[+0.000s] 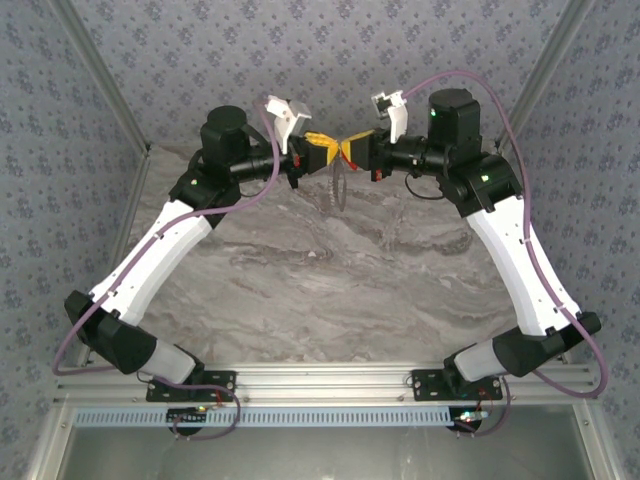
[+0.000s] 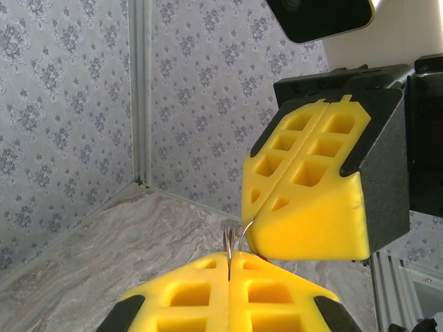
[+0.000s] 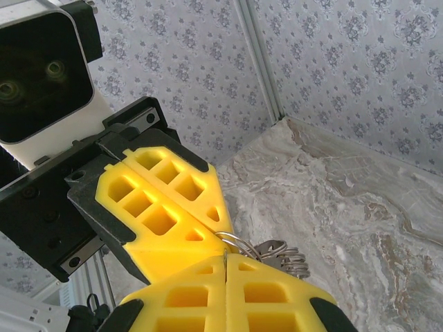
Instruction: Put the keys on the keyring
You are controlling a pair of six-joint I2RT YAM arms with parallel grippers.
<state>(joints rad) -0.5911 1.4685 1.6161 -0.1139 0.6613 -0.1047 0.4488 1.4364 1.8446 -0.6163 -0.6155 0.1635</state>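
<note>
Two units meet tip to tip above the table (image 1: 350,285): left gripper (image 1: 318,153) and right gripper (image 1: 356,150), each pressed together, pinching the thin keyring (image 3: 233,239); keys (image 3: 282,253) hang beside it.

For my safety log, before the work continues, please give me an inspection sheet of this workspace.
Surface: grey veined marble table.
Job's things: thin grey metal keyring held in the air between both grippers; small grey metal pieces bunched on it.
Clutter: nothing seen.
Grippers: left gripper and right gripper, yellow fingers, tip to tip, both shut on the keyring.
Cables: purple cables along both arms.
Surroundings: patterned grey wallpaper walls, aluminium frame rail.
</note>
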